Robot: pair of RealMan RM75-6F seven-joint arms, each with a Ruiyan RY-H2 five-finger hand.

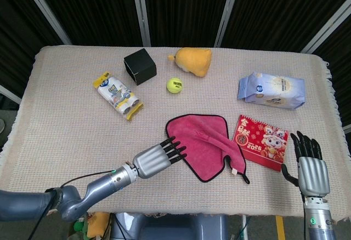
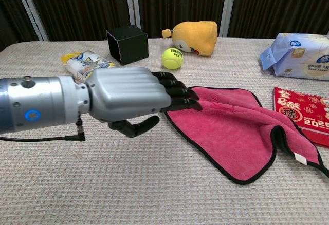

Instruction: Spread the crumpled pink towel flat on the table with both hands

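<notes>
Pink terry-cloth towel with a black stitched border (image 1: 202, 141) (image 2: 234, 125): lies on the woven beige tablecloth, near the front edge, right of centre. Mostly opened out, roughly diamond-set in the head view, one corner pointing toward the front edge. Left and rear portions lie flat; a soft crease runs across the middle. Right-hand side not flat: the edge is folded over on itself, forming a raised ridge that runs down to the front-right corner. Small white label (image 1: 234, 171) (image 2: 300, 158) shows at that folded corner, with a short black tail of the border trailing past it. The fold's right edge lies against a red printed card.
</notes>
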